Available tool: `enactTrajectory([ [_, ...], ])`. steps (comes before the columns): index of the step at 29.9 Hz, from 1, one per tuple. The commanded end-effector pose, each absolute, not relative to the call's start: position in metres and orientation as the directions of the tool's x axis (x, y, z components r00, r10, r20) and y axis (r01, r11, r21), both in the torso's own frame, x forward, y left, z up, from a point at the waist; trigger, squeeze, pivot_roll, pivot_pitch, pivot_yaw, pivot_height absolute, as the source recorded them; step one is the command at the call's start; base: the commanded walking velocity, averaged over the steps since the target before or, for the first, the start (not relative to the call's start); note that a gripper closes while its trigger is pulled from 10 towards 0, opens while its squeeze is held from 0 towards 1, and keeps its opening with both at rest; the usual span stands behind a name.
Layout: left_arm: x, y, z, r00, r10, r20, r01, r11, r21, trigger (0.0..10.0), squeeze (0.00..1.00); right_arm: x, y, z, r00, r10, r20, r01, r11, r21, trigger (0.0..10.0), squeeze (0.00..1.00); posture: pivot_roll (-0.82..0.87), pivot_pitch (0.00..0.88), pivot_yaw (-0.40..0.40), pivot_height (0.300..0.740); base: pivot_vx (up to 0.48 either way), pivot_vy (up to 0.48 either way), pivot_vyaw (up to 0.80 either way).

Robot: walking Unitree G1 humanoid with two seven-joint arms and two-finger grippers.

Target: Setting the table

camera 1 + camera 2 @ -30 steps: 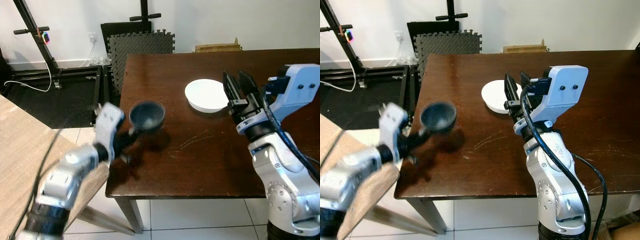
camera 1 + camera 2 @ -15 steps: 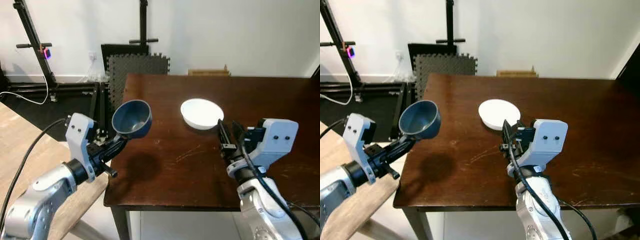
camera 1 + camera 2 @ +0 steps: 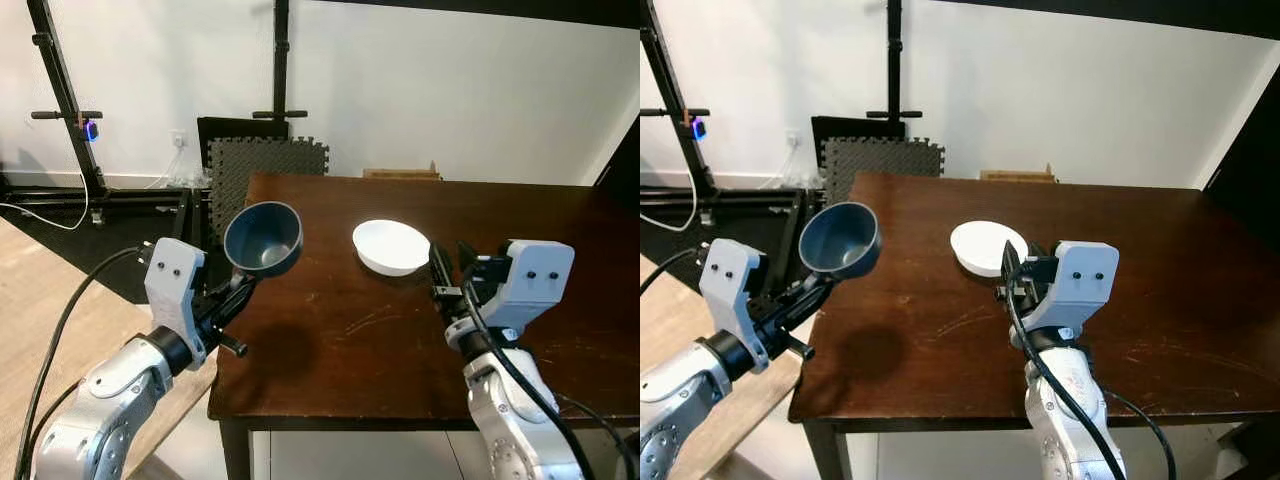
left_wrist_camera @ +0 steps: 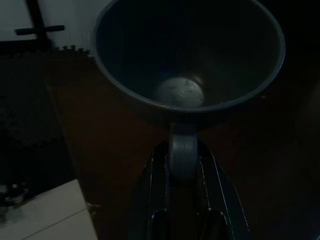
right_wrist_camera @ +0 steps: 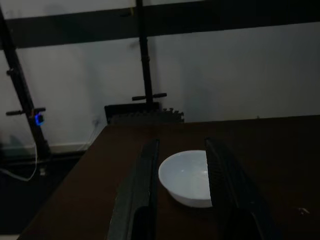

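Left gripper [image 3: 243, 288]: closed on the short handle of a blue cup [image 3: 263, 238], which it carries in the air over the desk's left edge. Cup mouth tilted toward the camera; inside empty, a pale worn patch at the bottom, seen in the left wrist view [image 4: 178, 91]. Its shadow falls on the wood below.

Desk [image 3: 500, 340]: dark brown wood, faint scratches near the middle.

White bowl [image 3: 391, 246]: shallow, upright, empty, on the desk toward the far side, right of the cup and well apart from it.

Right gripper [image 3: 452, 272]: empty, fingers [image 5: 142, 190] parted to a moderate gap, held above the desk just short of the bowl and aimed at it; the bowl sits framed between the two fingers in the right wrist view.

Behind the desk: black stands, a grey foam mat [image 3: 262, 165] leaning on the wall, a small blue light [image 3: 91, 130] on one stand.

Step in hand, as judged: bringing the cup to its place; not yet set down. The next move calls for carrying it further over the desk, levelling it, lowering until the base rests flat near the bowl, then releasing the handle.

Brands, labels, writing: none legible on cup, bowl or desk.
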State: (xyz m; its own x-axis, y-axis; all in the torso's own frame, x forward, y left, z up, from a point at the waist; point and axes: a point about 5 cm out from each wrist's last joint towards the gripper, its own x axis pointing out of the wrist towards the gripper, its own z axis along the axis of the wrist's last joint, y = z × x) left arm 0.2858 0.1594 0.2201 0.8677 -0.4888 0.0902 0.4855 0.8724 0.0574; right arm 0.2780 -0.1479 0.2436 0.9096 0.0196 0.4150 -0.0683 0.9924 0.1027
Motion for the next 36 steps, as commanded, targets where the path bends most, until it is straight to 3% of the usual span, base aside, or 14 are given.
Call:
enactTrajectory([
  [1, 0.288, 0.158, 0.217, 0.873, -0.481, 0.076, 0.477, 0.876, 0.067, 10.0, 0.0, 0.278, -0.147, 0.241, 0.909, 0.014, 0.417, -0.062, 0.993, 0.102, 10.0, 0.0, 0.04, 0.0, 0.014, 0.74, 0.0, 0.0, 0.0],
  [16, 0.29, 0.151, 0.214, 0.875, -0.477, 0.084, 0.471, 0.878, 0.086, 10.0, 0.0, 0.28, -0.15, 0.235, 0.911, -0.009, 0.413, -0.036, 0.994, 0.102, 10.0, 0.0, 0.03, 0.0, 0.021, 0.74, 0.0, 0.0, 0.0],
  [36, 0.291, 0.156, 0.211, 0.888, -0.455, 0.07, 0.449, 0.889, 0.088, 10.0, 0.0, 0.281, -0.151, 0.23, 0.918, -0.027, 0.396, -0.014, 0.995, 0.102, 10.0, 0.0, 0.04, 0.0, 0.024, 0.74, -0.222, 0.328, 0.77],
])
